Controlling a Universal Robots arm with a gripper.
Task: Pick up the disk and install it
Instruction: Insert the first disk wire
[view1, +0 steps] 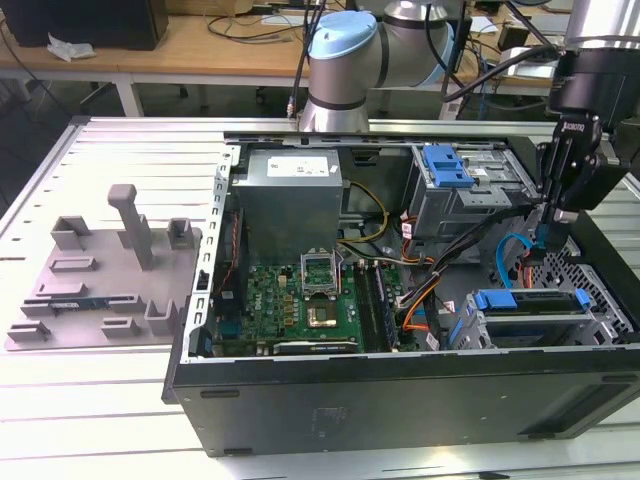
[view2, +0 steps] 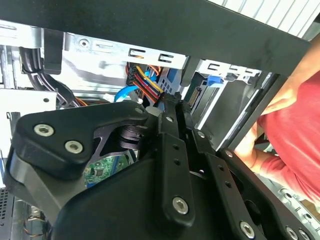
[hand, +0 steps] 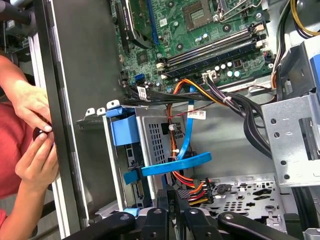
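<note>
Where the open computer case (view1: 400, 400) reaches toward the exterior view's right, the disk (view1: 530, 300) sits in the lower drive cage (view1: 610, 320) with its blue carrier uppermost. The hand (view1: 548, 243) hangs just above that cage, clenched on nothing, beside a blue data cable (view1: 510, 255). In the first wrist view, orange and red wires (hand: 192, 186) crowd close to it. A second cage (view1: 435, 215) carries a bare blue bracket (view1: 445, 165). The case also holds the motherboard (view1: 300, 295) and a grey power supply (view1: 290, 200). A person's hands (hand: 35, 107) rest at the case's outer wall, and the rest of the person is partly cut off. A grey fixture plate (view1: 100, 270) lies on the table (view1: 100, 400).
</note>
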